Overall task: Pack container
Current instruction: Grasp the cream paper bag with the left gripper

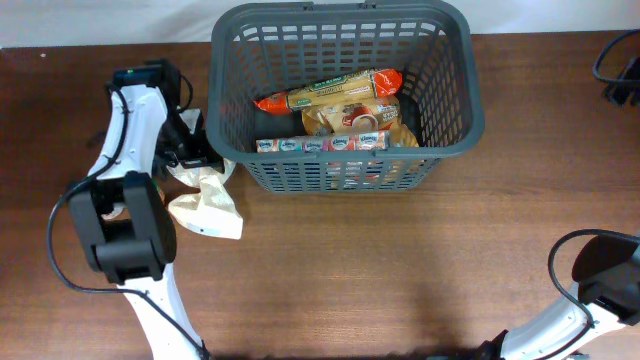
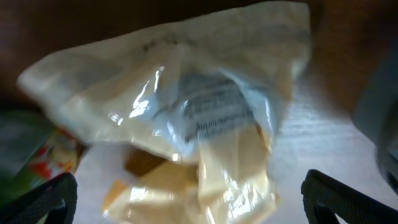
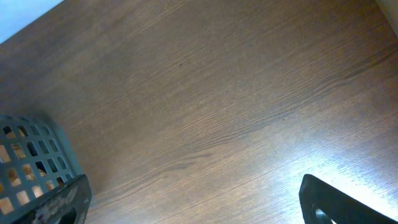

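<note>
The dark grey basket (image 1: 455, 128) stands at the back middle of the table. It holds a long orange-ended packet (image 1: 330, 95), a brown bag (image 1: 350, 120) and a red and white multipack (image 1: 320, 144). A cream, clear-plastic bag (image 1: 208, 205) lies on the table left of the basket, and it fills the left wrist view (image 2: 186, 106). My left gripper (image 1: 198, 158) is right above it, open, with its fingers (image 2: 186, 205) wide on either side of the bag and not closed on it. My right gripper (image 3: 196, 205) is open and empty over bare wood, with the basket's corner (image 3: 31, 162) to its left.
A green and red packet (image 2: 34, 155) shows blurred at the left edge of the left wrist view. The right arm's black cable (image 1: 618, 60) hangs at the back right. The right arm's base (image 1: 600, 280) is at the front right corner. The table is brown wood.
</note>
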Available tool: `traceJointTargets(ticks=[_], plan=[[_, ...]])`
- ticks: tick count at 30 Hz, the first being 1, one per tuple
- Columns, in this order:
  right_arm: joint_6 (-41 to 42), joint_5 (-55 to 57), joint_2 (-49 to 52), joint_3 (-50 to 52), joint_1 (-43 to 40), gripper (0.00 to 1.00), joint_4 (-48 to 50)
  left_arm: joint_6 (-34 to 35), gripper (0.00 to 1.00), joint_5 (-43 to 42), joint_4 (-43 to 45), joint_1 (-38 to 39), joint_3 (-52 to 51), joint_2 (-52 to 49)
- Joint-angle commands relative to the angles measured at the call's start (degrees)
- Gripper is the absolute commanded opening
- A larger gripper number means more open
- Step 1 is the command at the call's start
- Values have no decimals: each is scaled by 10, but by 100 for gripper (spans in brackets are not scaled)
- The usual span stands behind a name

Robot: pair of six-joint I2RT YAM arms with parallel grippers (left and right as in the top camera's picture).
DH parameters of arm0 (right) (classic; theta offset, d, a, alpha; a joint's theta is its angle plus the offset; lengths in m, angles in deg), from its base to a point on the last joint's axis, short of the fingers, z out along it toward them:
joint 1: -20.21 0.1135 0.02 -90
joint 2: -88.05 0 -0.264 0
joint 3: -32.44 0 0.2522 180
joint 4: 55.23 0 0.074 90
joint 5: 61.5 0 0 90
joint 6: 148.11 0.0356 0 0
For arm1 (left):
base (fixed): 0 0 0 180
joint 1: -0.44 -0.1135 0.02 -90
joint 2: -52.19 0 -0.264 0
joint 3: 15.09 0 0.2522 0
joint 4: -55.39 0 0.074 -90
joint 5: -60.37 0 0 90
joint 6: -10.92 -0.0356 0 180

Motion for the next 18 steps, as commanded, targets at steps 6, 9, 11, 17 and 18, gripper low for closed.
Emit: traceJointTargets(ticks=[6,9,11,17,18], plan=[[3,1,-1,3,-2,99,1,-11,100,-9,82,-1,-137,-5],[3,1,-1,3,-2,99,1,-11,96,-11,107,-1,-173,-5],[3,1,-1,3,-2,99,2,-11,91,-11,116,-1,-184,-5],[3,1,-1,3,-2,99,2,-12,19,-31,112,-1,-180,-5],[3,1,-1,3,-2,99,1,-11,7,-40,108,-1,-177,-5]])
